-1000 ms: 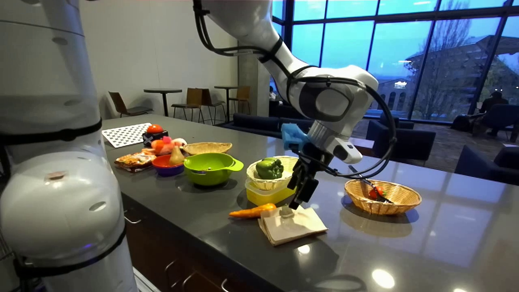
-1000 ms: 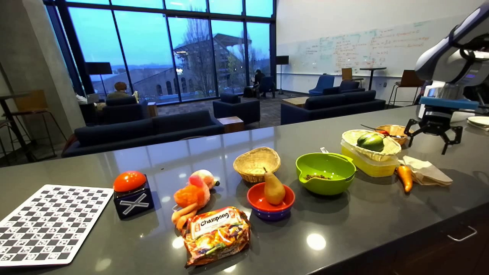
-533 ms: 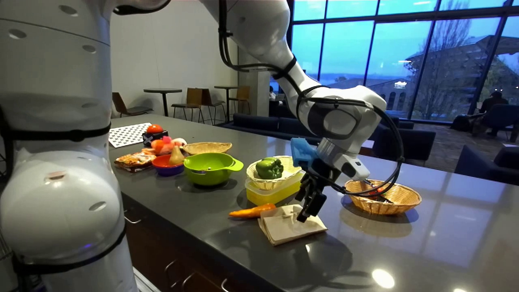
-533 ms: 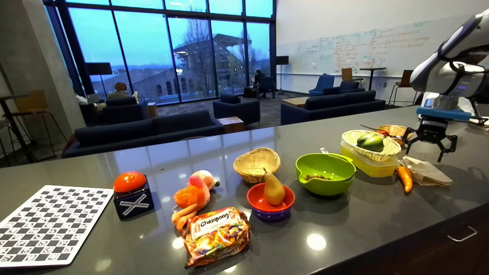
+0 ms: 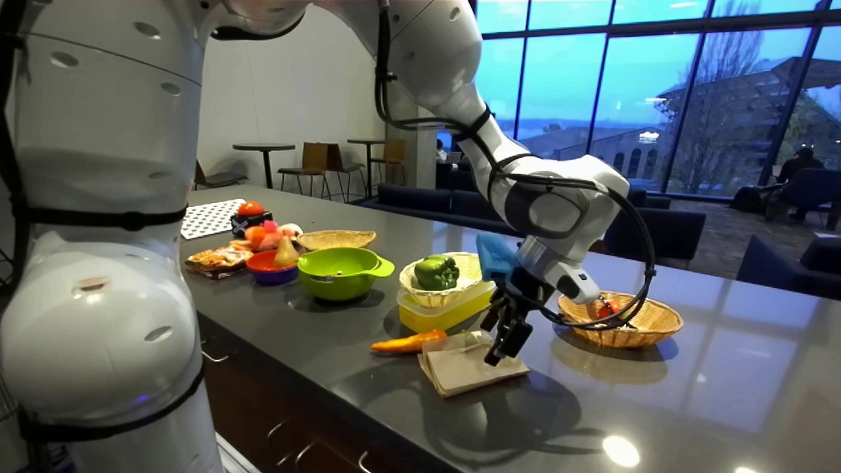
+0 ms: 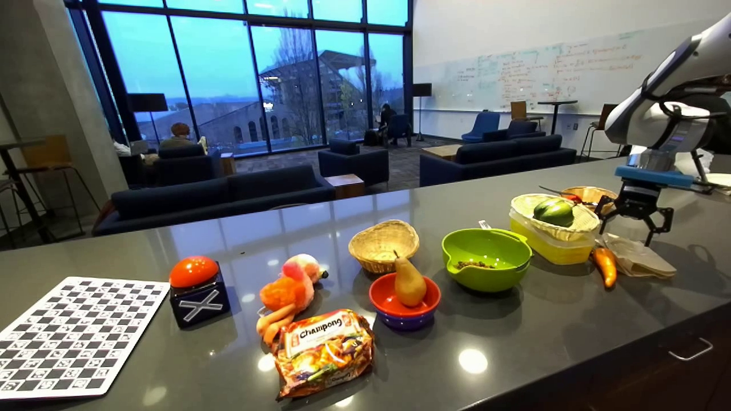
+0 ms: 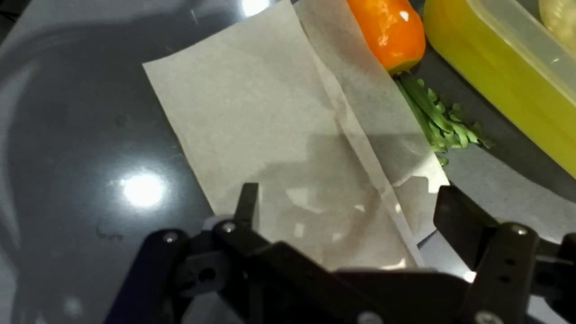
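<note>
Pincer [image 7: 348, 198] is positioned above the folded paper [image 7: 252, 99], jaws set wide apart. The paper lies on the tabletop [image 5: 716, 401]. In an exterior view, an orange carrot [image 5: 406, 343] lies just beside the paper's left edge. A yellow container [image 5: 426, 321] stands at the far side, carrying a pale basket [image 5: 432, 299] with a green pepper [image 5: 437, 272]. A wicker basket [image 5: 644, 335] stands to the right.

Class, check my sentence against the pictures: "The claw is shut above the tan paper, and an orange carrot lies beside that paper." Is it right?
Not quite: the claw is open, not shut. The wrist view shows its fingers spread wide apart. It is above the tan paper, and the orange carrot lies beside that paper.
</note>
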`<state>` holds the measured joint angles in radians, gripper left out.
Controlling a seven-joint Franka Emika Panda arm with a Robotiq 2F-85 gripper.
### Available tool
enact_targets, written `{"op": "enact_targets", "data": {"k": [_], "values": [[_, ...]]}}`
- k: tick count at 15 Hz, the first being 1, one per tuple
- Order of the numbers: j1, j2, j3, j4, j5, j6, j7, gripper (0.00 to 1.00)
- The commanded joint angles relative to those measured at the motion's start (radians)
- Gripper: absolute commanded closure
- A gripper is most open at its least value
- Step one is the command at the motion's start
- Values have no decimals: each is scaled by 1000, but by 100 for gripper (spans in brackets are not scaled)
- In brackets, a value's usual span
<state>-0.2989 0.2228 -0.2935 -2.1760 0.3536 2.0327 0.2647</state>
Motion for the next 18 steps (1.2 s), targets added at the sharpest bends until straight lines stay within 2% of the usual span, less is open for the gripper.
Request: {"op": "enact_targets", "data": {"k": [1,3,4,5,14,15,18], "values": [[-10,36,5,35,17,-14,-20,0],[-8,42,5,39,12,-14,-17,0],[-8,45,5,42,9,-14,-16,7],[-8,47,5,43,7,-14,-15,24],[-5,52,14,53,10,-1,-26,93],[-5,50,14,52,11,-1,-27,99],[-6,50,17,57,14,0,-36,100]]}}
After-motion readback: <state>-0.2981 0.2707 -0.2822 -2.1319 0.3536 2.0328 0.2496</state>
